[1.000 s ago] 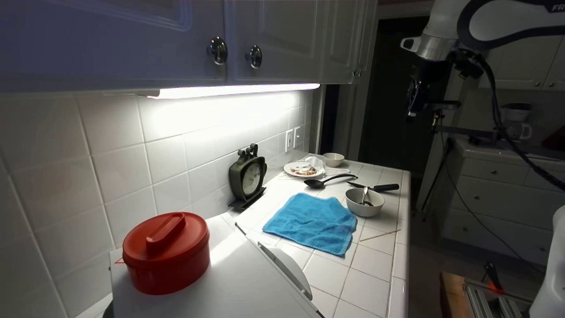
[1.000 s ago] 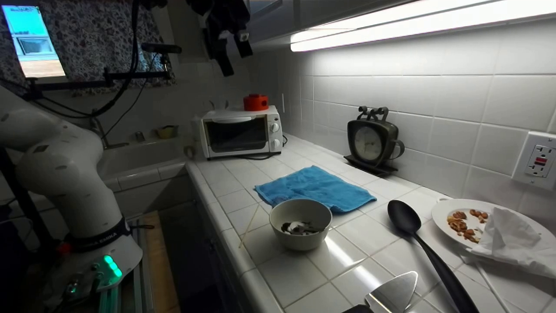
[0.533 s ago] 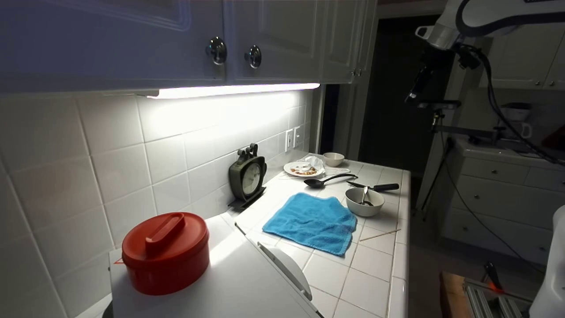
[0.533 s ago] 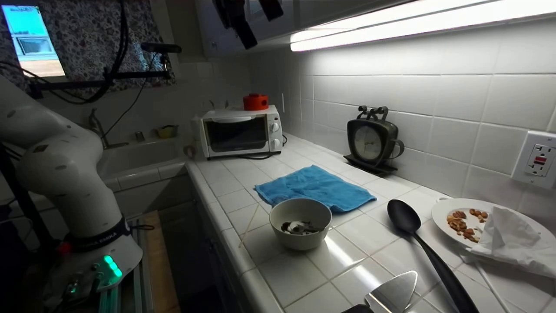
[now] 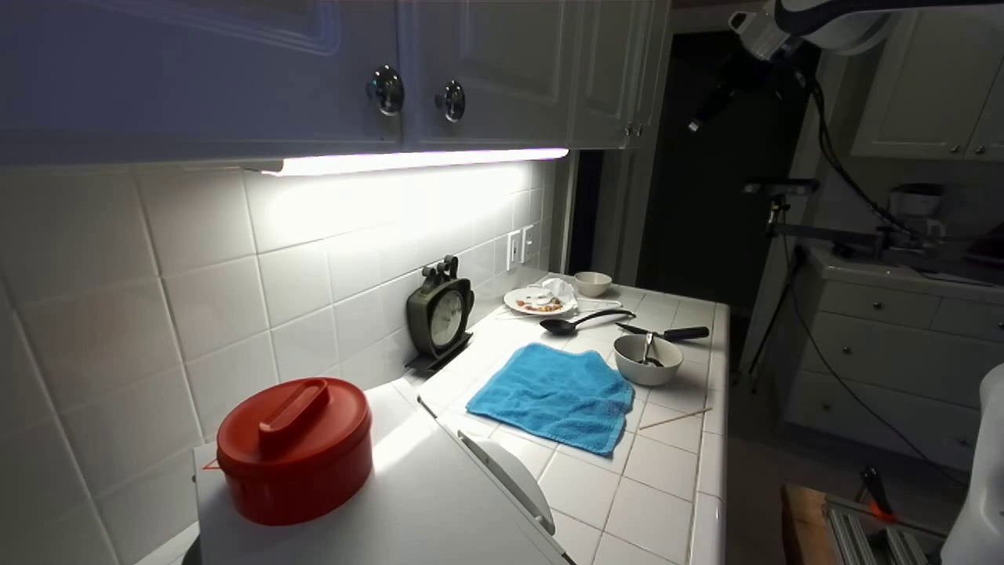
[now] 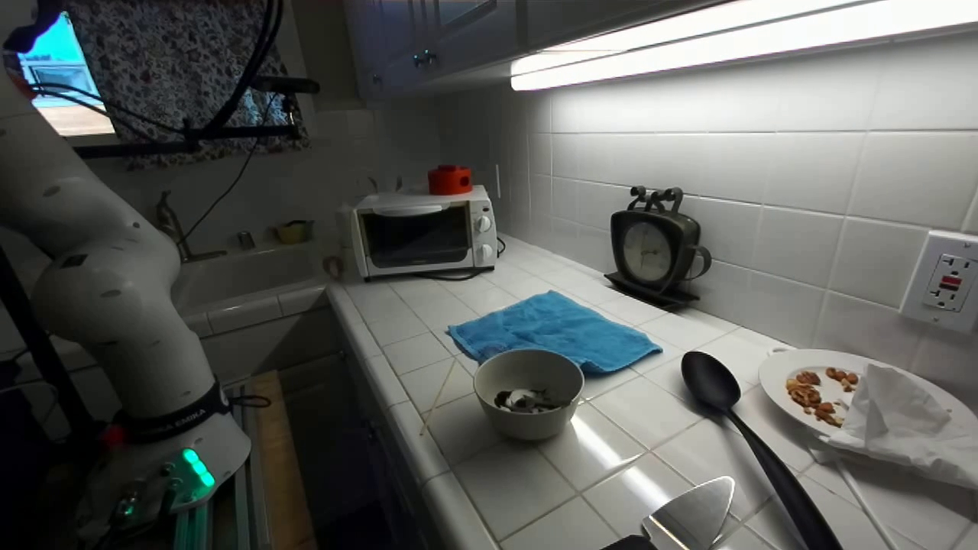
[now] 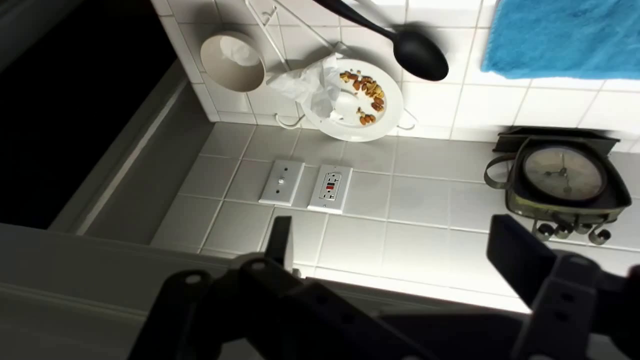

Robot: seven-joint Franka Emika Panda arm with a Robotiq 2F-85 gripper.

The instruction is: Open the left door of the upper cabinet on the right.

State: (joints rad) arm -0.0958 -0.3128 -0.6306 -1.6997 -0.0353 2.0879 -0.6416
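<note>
The upper cabinet [image 5: 652, 74] is white and closed, high on the far part of the wall in an exterior view. Its left door [image 5: 604, 74] has a small silver knob near its lower corner and is shut. My gripper [image 5: 695, 124] is to the right of this cabinet there, apart from the doors and pointing down and left. In the wrist view, whose picture is upside down, the gripper [image 7: 400, 247] is open and empty. A dim cabinet front [image 7: 75, 290] shows at the lower left. A small round shape beside one finger may be a knob; I cannot tell.
A bluish-shadowed cabinet door [image 5: 196, 71] is nearer that camera. A bright light strip [image 5: 423, 161] runs under the cabinets. The tiled counter holds a blue towel [image 5: 557, 392], a bowl [image 6: 529, 393], a black spoon [image 6: 714, 382], a plate [image 6: 795, 382] and a clock [image 6: 655, 244].
My gripper has risen and swung toward the cabinets in an exterior view. It has gone up out of frame in an exterior view where its fingers showed before. The doors and counter items have not moved.
</note>
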